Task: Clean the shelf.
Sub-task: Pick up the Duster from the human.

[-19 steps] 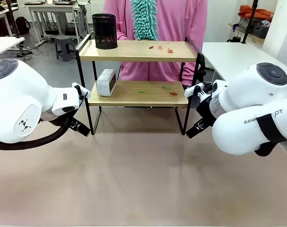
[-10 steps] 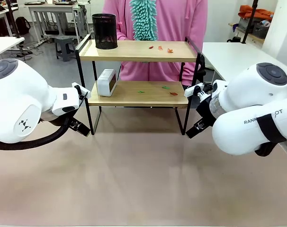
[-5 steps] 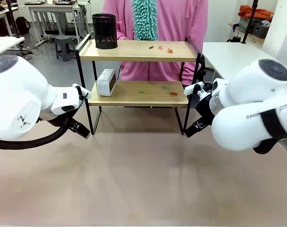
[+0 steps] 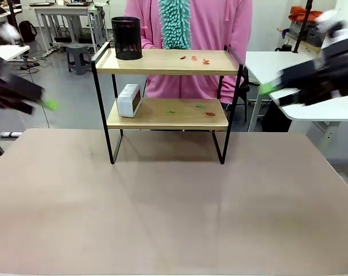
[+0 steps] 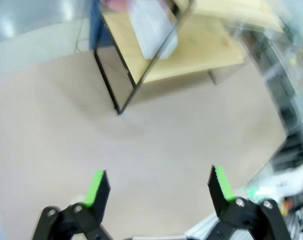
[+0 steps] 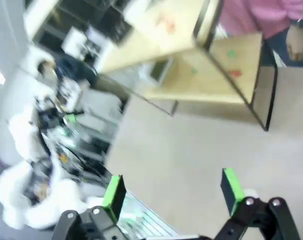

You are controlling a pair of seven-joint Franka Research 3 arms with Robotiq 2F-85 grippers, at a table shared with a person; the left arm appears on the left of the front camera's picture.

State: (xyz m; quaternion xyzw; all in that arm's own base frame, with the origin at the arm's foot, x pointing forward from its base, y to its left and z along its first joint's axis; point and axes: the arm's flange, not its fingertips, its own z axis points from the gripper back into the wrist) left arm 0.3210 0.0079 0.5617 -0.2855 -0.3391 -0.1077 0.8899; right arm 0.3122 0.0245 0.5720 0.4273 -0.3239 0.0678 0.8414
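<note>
I hold my left gripper (image 5: pixel 158 179) and right gripper (image 6: pixel 172 182) with jaws apart, empty; the shelf (image 4: pixel 157 62) stands beyond both sets of fingertips.

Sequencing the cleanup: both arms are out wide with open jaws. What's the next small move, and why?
Probably keep drawing both grippers up and outward, away from the shelf. Their jaws are open and empty, they are already moving that way, and scraps lie on the top board, which the person's teal duster could then sweep.
</note>
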